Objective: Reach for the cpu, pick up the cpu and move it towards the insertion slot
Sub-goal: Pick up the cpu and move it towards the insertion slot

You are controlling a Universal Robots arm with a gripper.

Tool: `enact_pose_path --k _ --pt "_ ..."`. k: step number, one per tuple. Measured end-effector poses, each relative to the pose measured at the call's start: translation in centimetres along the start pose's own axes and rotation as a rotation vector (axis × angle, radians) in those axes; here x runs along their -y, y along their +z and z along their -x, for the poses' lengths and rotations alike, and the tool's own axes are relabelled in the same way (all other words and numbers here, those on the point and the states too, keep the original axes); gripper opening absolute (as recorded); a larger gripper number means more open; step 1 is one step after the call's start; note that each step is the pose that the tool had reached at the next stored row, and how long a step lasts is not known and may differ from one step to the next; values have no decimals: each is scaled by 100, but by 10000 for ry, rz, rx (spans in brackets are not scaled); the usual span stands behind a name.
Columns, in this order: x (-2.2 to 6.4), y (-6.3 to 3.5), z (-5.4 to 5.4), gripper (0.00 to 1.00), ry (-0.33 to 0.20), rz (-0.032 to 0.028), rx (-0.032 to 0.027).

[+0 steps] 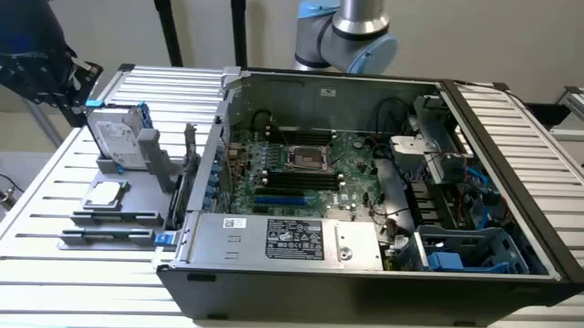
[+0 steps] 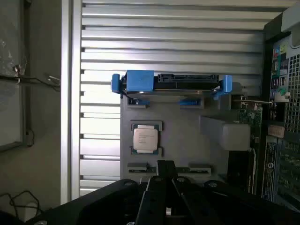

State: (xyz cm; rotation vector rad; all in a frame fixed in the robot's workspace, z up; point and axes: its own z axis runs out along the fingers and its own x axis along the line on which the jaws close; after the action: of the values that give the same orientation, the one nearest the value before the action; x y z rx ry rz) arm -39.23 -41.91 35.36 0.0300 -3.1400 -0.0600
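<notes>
Hand (image 2: 166, 165): fingers pressed together, nothing between them. It hangs above the grey fixture (image 2: 187, 140), clear of every part on it.

cpu (image 2: 145, 139): not picked up. It lies flat, metal top up, seated in its small holder on the fixture. In the wrist view it sits between the drive (image 2: 171, 84) and the hand's fingertips, apart from both.

Exterior view:
- The fixture sits on the slatted tabletop (image 1: 55, 273), on the exterior view's left of the open case (image 1: 365, 287).
- The drive stands on edge at the fixture's far end, with a white label and a blue-edged frame.
- The cpu is just nearer the camera than the drive.
- A grey upright block (image 1: 150, 154) stands beside them, on the case side.
- Two brackets (image 1: 109, 236) holding thin green memory sticks take the fixture's near end.

Slot (image 1: 306, 158): a square silver frame with a dark centre, on the green board (image 1: 351, 157) in the middle of the case. It is well apart from the cpu, with the case's side wall between them. Black memory slots (image 1: 297, 181) run along both of its long sides, and a couple of blue ones lie nearer the camera.

A labelled metal box (image 1: 283, 239) fills the case's near edge on the exterior view's left. A blue plastic cage (image 1: 466, 256) sits in the near corner on the exterior view's right.

Arm (image 1: 351, 31): a grey and blue joint shows behind the case's back wall.
</notes>
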Motion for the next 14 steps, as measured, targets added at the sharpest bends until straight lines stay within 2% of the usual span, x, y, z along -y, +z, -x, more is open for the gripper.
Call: enact_pose_path --k 14 --pt "0 0 0 11 0 0 1"
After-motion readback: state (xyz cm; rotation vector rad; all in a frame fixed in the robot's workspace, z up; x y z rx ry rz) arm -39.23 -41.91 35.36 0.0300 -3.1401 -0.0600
